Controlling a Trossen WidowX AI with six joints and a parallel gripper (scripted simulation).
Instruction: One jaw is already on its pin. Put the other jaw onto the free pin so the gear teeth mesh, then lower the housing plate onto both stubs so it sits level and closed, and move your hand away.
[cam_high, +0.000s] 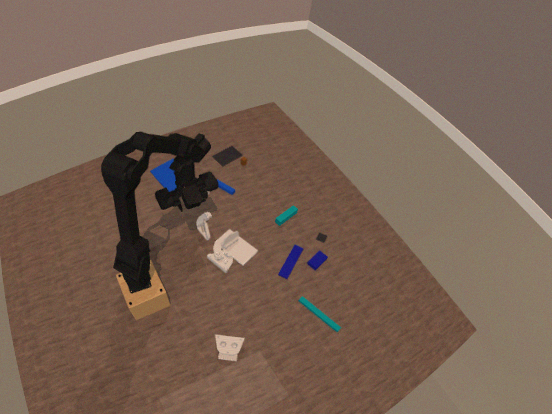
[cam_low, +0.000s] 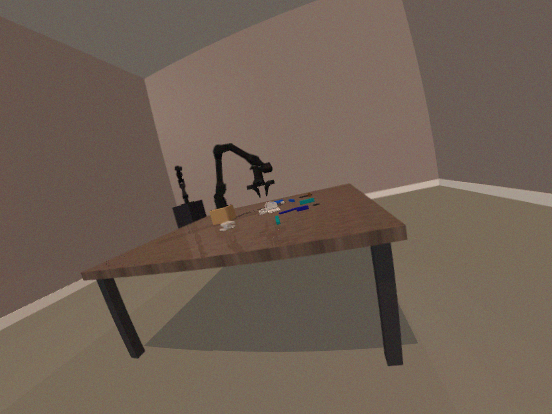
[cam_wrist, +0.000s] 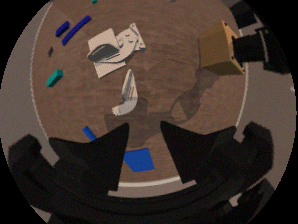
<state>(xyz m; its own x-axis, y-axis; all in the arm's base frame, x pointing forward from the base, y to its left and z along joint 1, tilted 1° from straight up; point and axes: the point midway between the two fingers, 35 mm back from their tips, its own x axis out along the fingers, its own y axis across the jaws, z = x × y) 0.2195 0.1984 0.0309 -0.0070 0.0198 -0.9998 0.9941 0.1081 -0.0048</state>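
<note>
The loose white jaw lies on the table, apart from the base. The white base has a flat square part and a part with small round pins or stubs. The mounted jaw is curved and stands over the square part; whether its teeth line up cannot be told. The housing plate is white with two round features and lies apart, near the front. My gripper is open partway with nothing between its fingers. It hangs above the table, beyond the loose jaw.
A blue sheet lies below the gripper, with a blue bar beside it. Teal blocks, dark blue blocks and a dark tile lie around. The arm's wooden mount stands left.
</note>
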